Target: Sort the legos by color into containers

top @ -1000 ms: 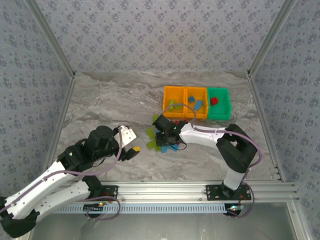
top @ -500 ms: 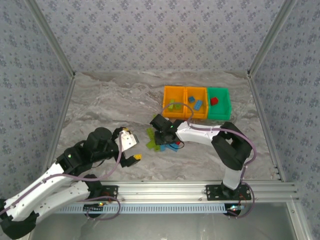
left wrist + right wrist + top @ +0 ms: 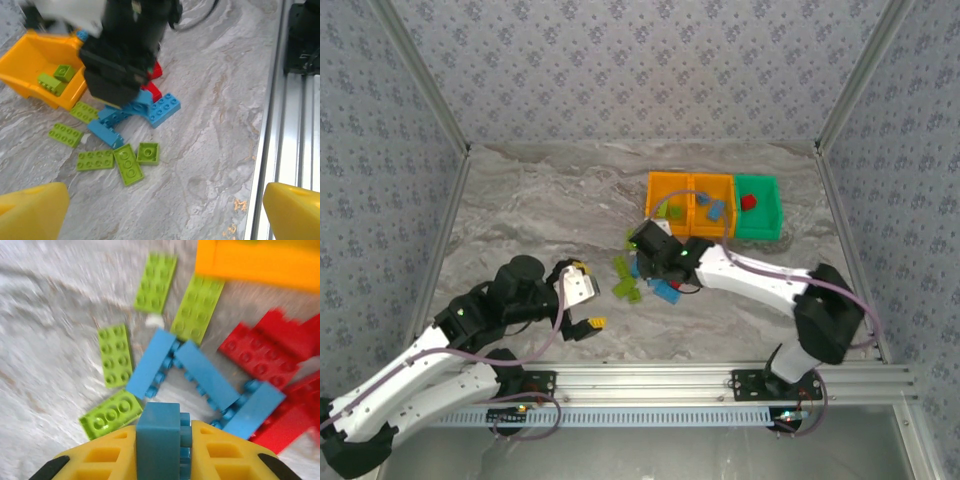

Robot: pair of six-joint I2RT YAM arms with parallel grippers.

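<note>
The left gripper (image 3: 588, 296) hangs high over the table (image 3: 520, 210), off to the left of the pile. Its yellow fingers (image 3: 30, 212) are spread wide apart with nothing between them. It is well away from the job, and I think that is a good place for it.

Next comes the pile of legos. Lime green bricks (image 3: 127, 162) lie flat on the left side of it. Loose blue bricks (image 3: 162, 107) sit in the middle, and red bricks (image 3: 260, 352) are on the right, near the bins.

The right gripper (image 3: 655, 248) is over that pile. Its two yellow fingers pinch one blue brick (image 3: 159, 432), standing on end between them. The grip looks tight, but only a little of the brick is held.

To the right of that, the three bins stand in a row, touching. The first orange bin (image 3: 651, 205) has green bricks in it. The middle orange bin (image 3: 712, 232) has blue ones. The green bin (image 3: 760, 232) has a red one.

So I think this brick belongs in the middle bin. To do it well, the arm should keep squeezing and lift high enough to clear the bin walls. It should pass over the first orange bin without letting go. Then it should come down low inside the middle one before opening, so the brick does not bounce out.
</note>
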